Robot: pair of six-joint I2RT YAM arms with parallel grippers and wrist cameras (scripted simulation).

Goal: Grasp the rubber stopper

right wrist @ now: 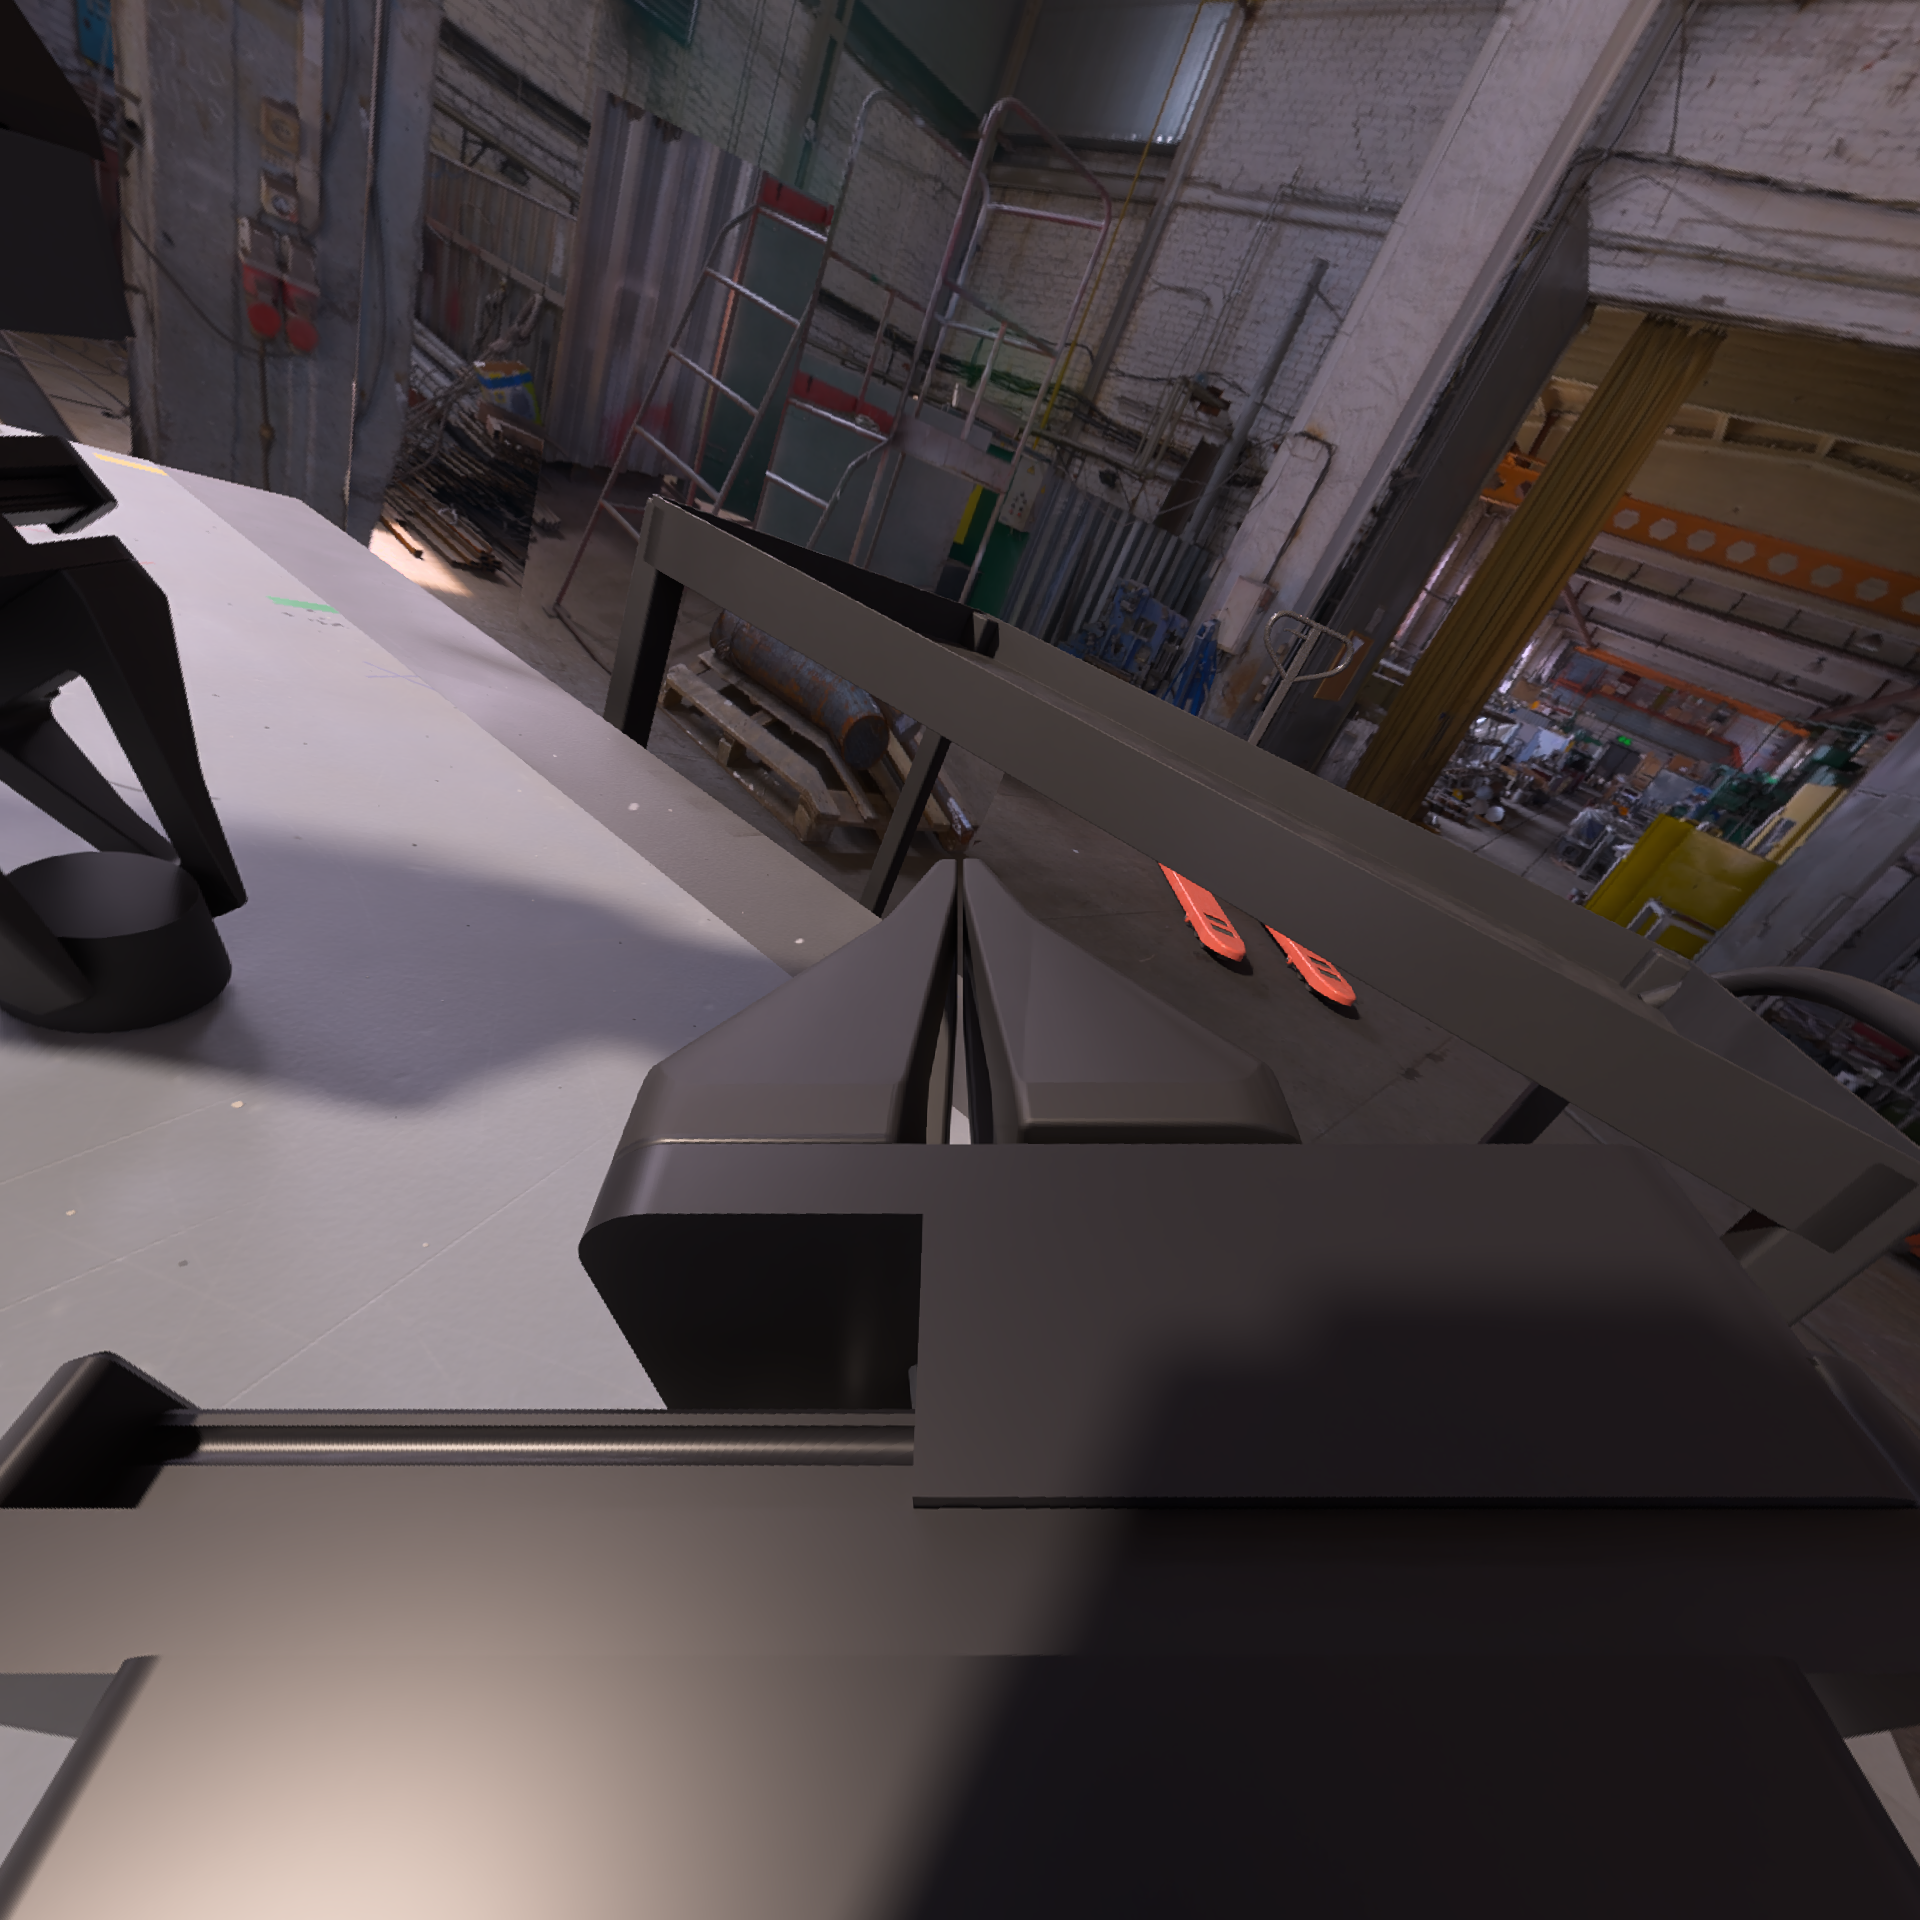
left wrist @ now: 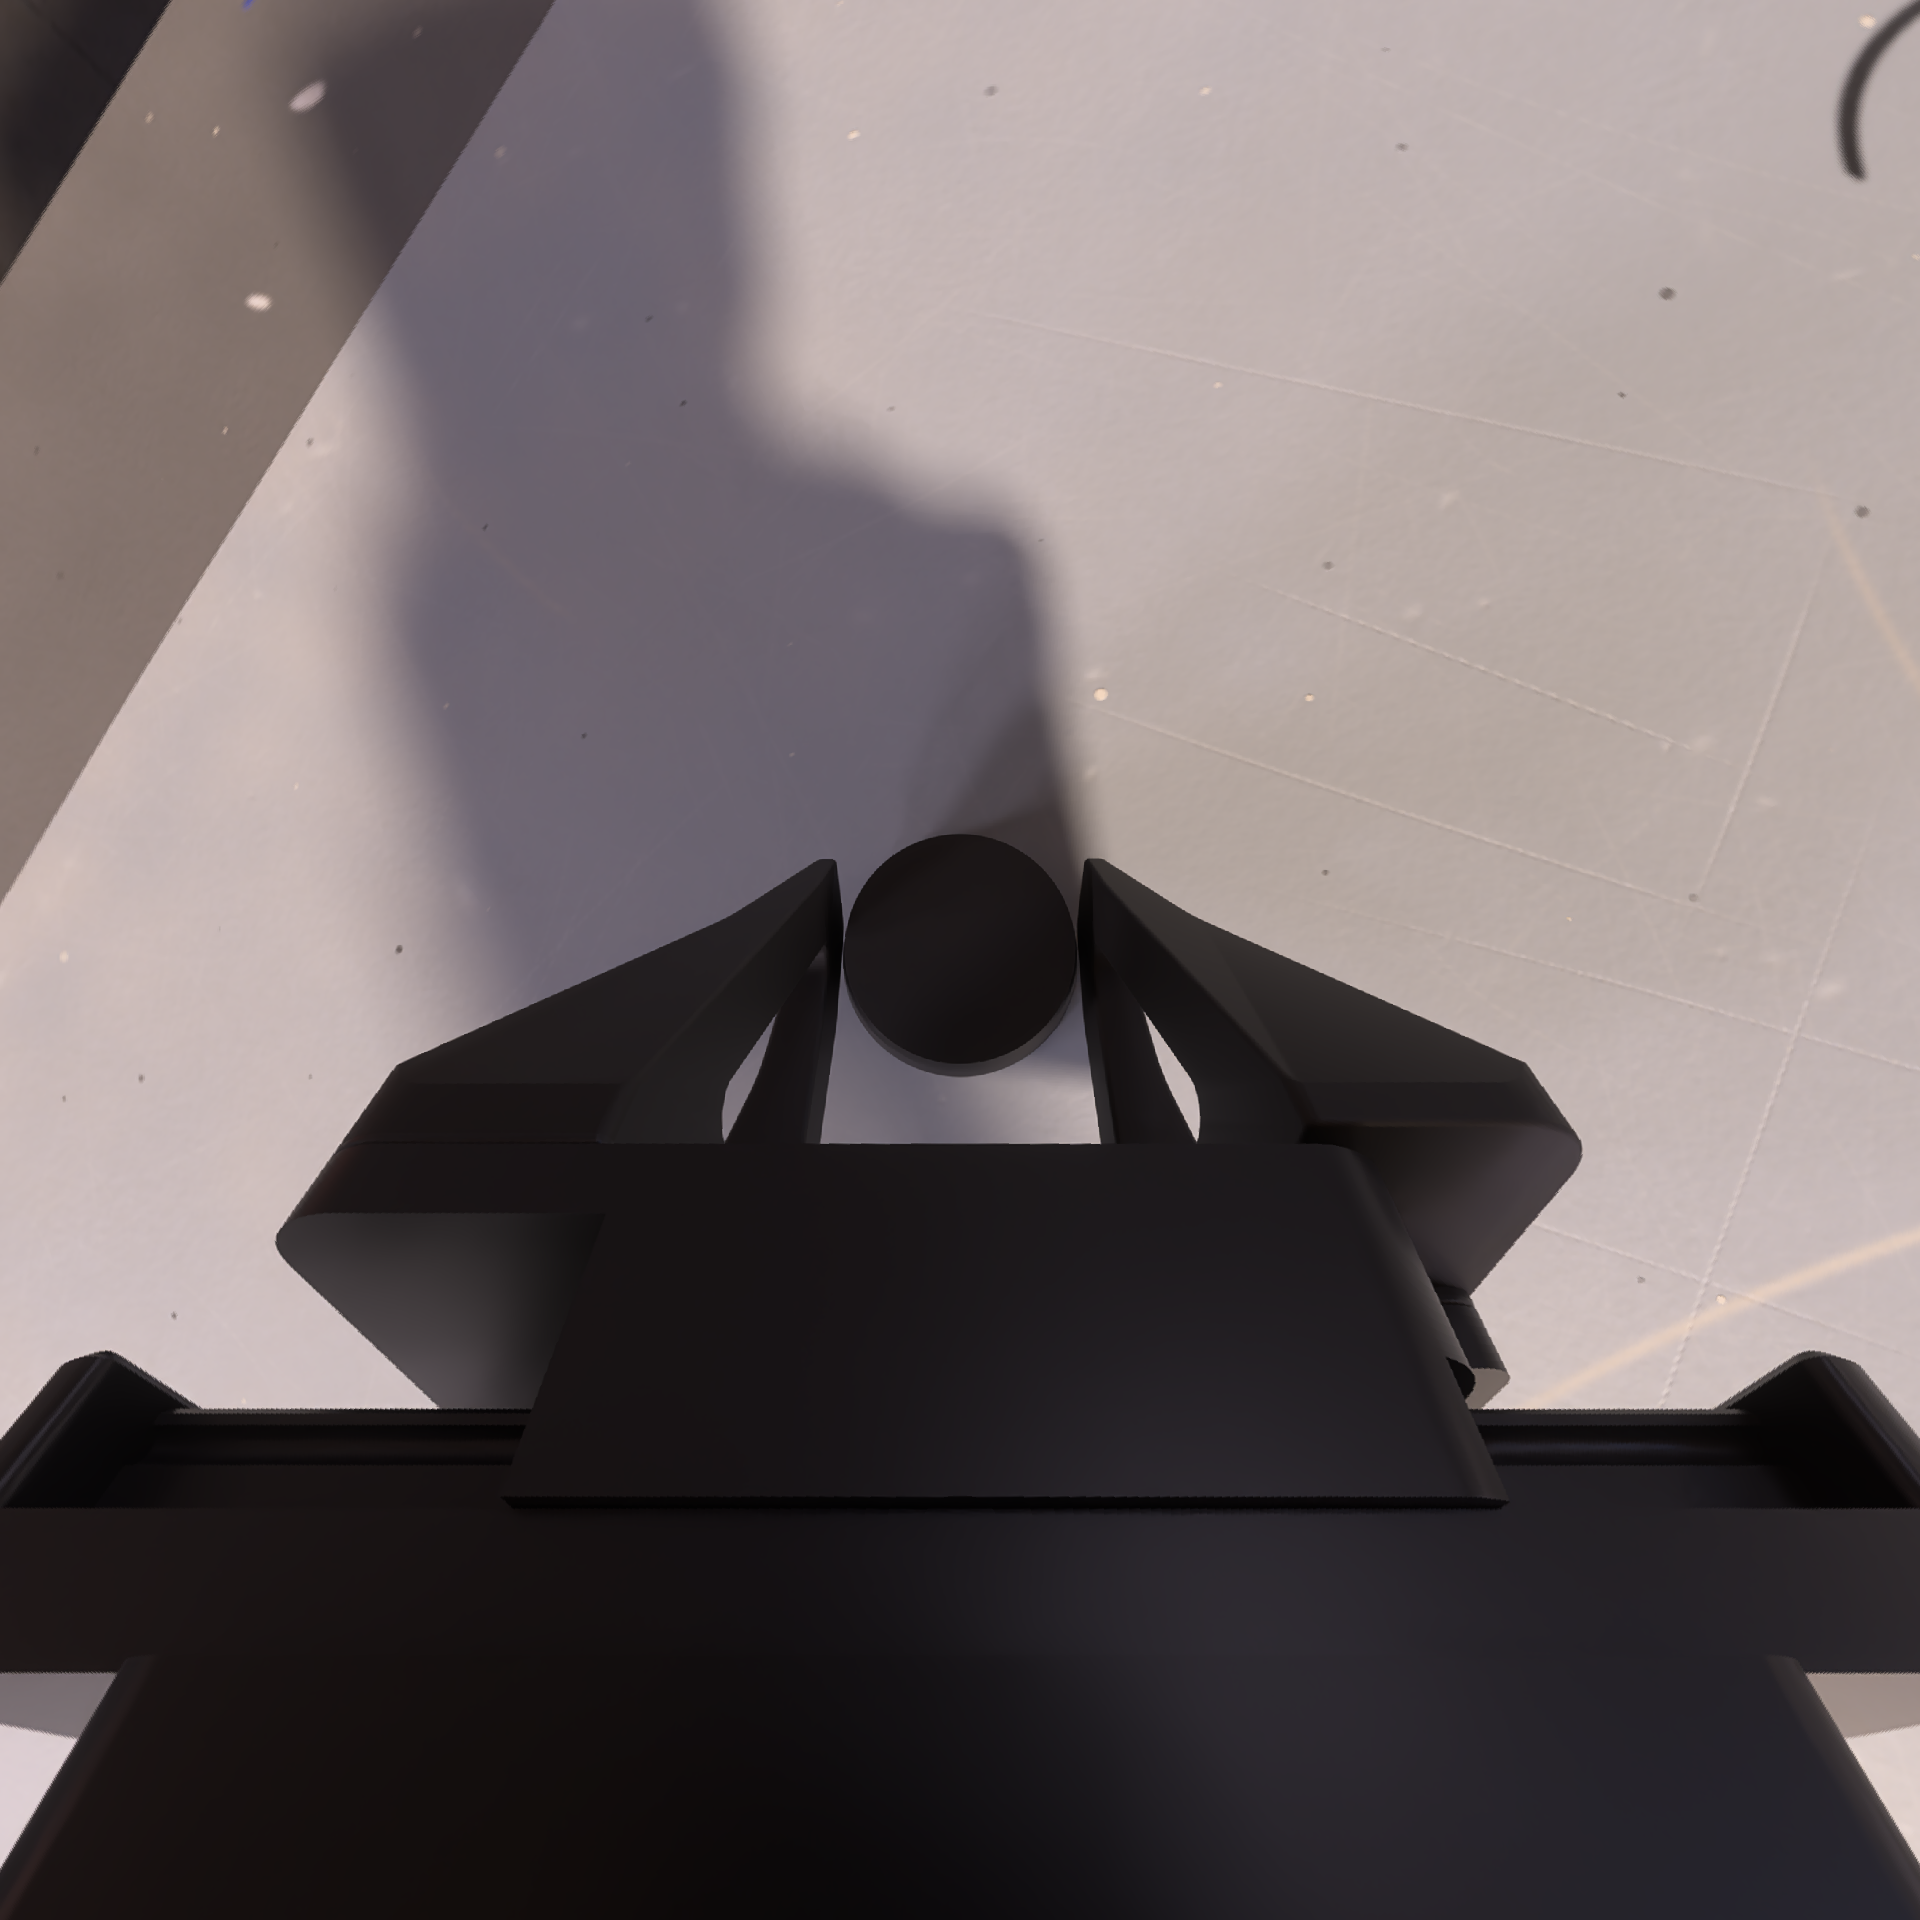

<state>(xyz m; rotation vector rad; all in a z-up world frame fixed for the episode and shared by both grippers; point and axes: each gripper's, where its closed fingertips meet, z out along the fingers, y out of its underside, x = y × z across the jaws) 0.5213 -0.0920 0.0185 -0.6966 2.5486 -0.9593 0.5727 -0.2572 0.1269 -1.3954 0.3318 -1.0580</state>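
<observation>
Left end effector (left wrist: pixel 958 883) straddling the rubber stopper (left wrist: pixel 956 951) at frame centre on the counter (left wrist: pixel 1351 520) — fingers close on both sides, contact uncertain. Best closed evenly, squeezing low on the walls. Right end effector (right wrist: pixel 958 873) pressed together, empty — lower centre.

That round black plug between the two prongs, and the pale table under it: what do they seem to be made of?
The rubber stopper looks like matte black rubber: an even, dull surface with no sharp glints, though hard plastic could look alike. The table seems a hard, pale grey laminate or painted board, judging by fine scratches and specks and a soft sheen. The left tool straddles the stopper and looks like dark moulded plastic.
</observation>
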